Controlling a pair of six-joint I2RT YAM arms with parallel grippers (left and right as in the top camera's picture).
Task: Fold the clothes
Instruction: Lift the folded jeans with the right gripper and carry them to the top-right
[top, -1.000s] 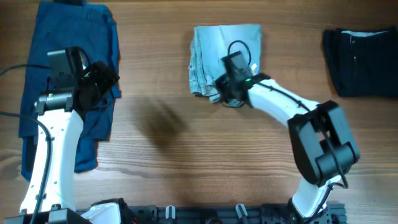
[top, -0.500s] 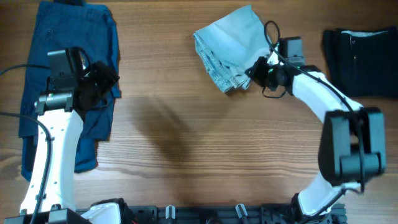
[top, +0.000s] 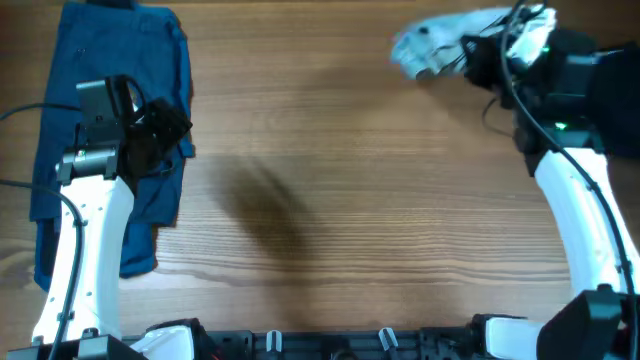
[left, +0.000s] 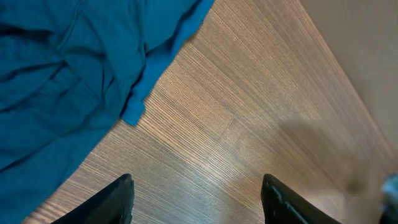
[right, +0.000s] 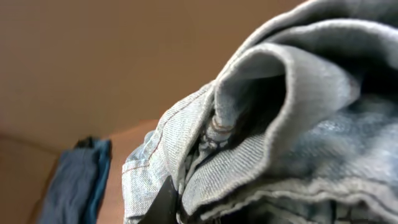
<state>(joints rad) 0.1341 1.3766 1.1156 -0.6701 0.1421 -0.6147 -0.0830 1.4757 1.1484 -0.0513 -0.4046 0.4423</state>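
Right hand (top: 474, 56) clamped on pale shorts (top: 425, 42); left hand (left: 196, 199) open, empty.
Shorts bunched and held up over the far right of the counter (top: 350, 200), blurred in the overhead view; denim folds fill the right wrist view. Left hand hangs at the right edge of a blue garment (top: 110, 60) lying spread at the left, its fingers apart over bare wood.

Even bright light, soft shadow on table (top: 380, 250), pale denim shorts (top: 425, 42) motion-blurred overhead, right-wrist close-up partly unfocused
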